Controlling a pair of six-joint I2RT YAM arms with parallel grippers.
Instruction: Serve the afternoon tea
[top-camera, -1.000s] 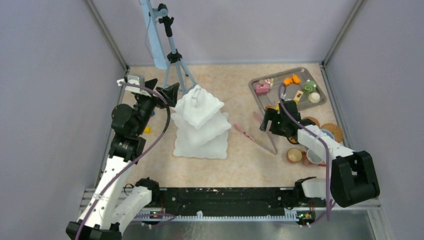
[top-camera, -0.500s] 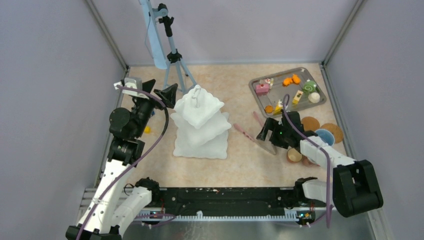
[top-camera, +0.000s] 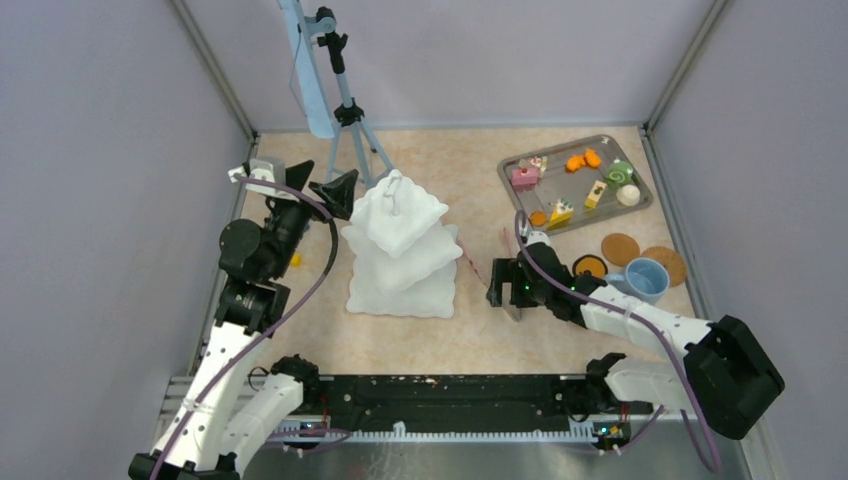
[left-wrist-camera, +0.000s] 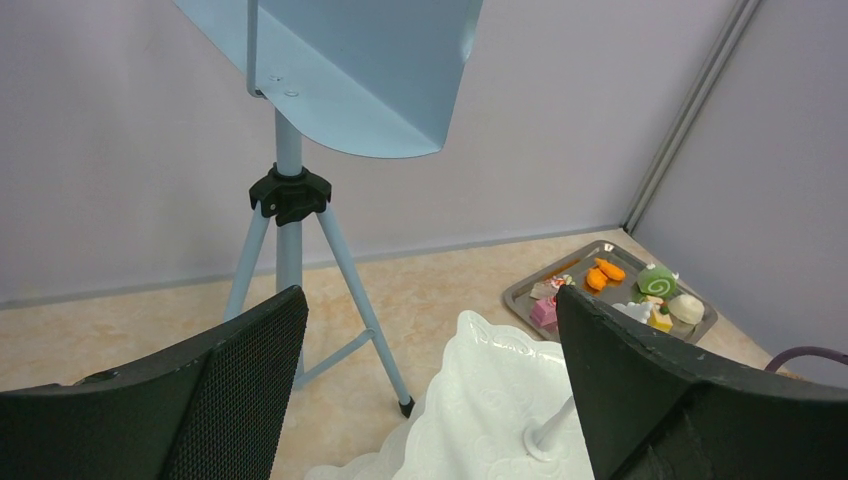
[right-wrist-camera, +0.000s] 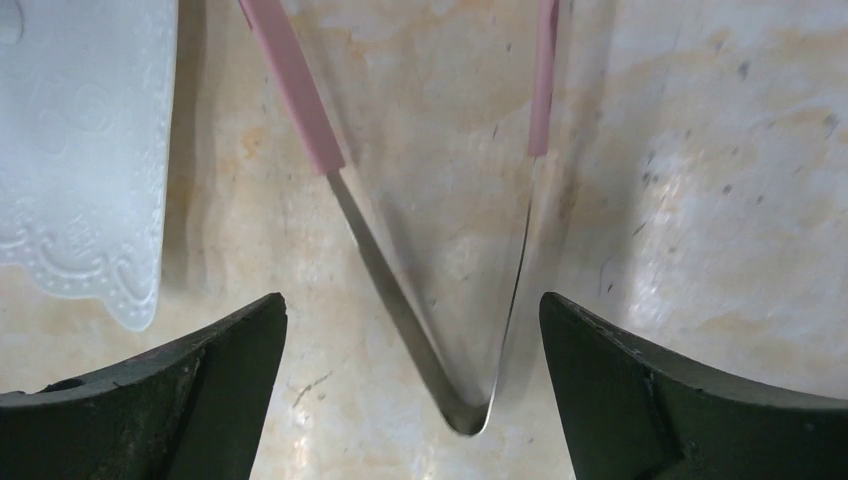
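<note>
Tiny pastries lie on a steel tray (top-camera: 515, 190) at the back right: pink (top-camera: 525, 178), orange (top-camera: 577, 160), a green roll (top-camera: 620, 172), a cream one (top-camera: 628, 195) and a cake slice (top-camera: 560, 212). A light blue mug (top-camera: 645, 278) and a small round orange thing with a black rim stand nearer. My right gripper (top-camera: 505, 288) (right-wrist-camera: 410, 300) hangs open low over the pink-handled metal tongs (right-wrist-camera: 465, 410), whose bend lies between the fingers, touching neither. My left gripper (top-camera: 322, 178) (left-wrist-camera: 430, 295) is open and empty, raised beside the white tiered stand (top-camera: 400, 250) (left-wrist-camera: 520, 400).
A blue tripod (top-camera: 345, 110) (left-wrist-camera: 290, 190) stands at the back left, close to the left gripper. Two round brown coasters (top-camera: 620, 248) lie in front of the tray. The stand's scalloped edge (right-wrist-camera: 80, 150) is just left of the tongs. A small yellow thing (top-camera: 293, 260) sits by the left arm.
My right gripper has swung left and nearer, from the tray's near edge to over the tongs, its fingers spreading a little wider. The left arm barely shifted.
</note>
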